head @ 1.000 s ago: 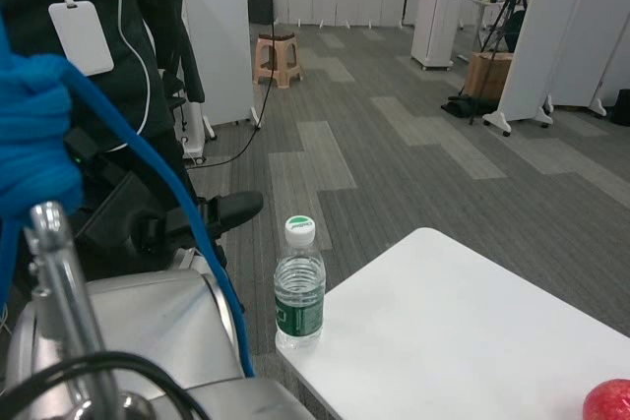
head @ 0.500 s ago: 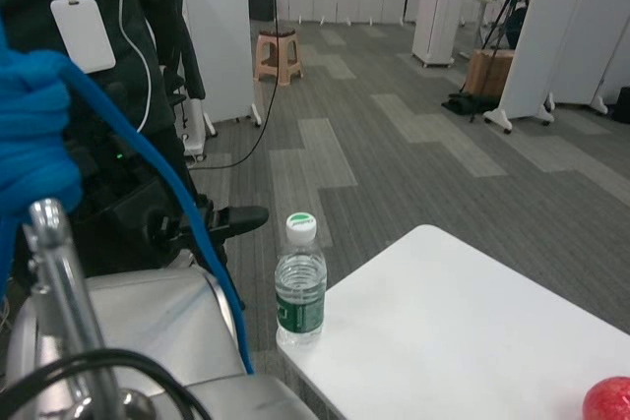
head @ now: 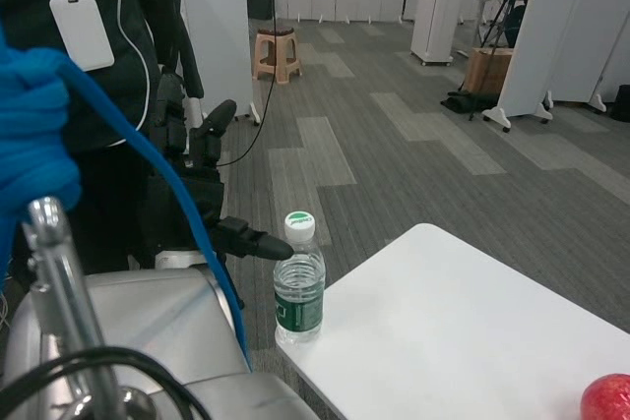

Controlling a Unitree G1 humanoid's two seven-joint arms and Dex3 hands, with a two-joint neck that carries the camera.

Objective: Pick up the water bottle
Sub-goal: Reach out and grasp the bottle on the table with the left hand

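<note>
The water bottle point(head: 298, 280) is standing upright at the very corner of the white tabletop point(head: 463, 331), its white cap on and its green label facing the camera. Its base is sitting right at the tabletop's near-left edge, with floor showing just beyond it.

The left robot hand point(head: 212, 179) is reaching in from the bottle's left, released and holding nothing. One black finger point(head: 258, 240) is pointing toward the bottle's shoulder, its tip just beside the neck or perhaps grazing it; the picture is not settling which. Other fingers are rising well above and to the left, spread apart. The silver forearm point(head: 148, 331) is filling the lower left. The right robot hand is not showing anywhere in view.

Judging from this, the approach is under way and the grasp is not yet made. The next move is calling for the fingers to come around the bottle's body from both sides before closing, gently, since a sideways nudge could be tipping it off the corner.

A red round object point(head: 608, 400) is lying at the lower right of the tabletop, well apart. A person in dark clothing with a white badge point(head: 83, 34) is standing at the left.
</note>
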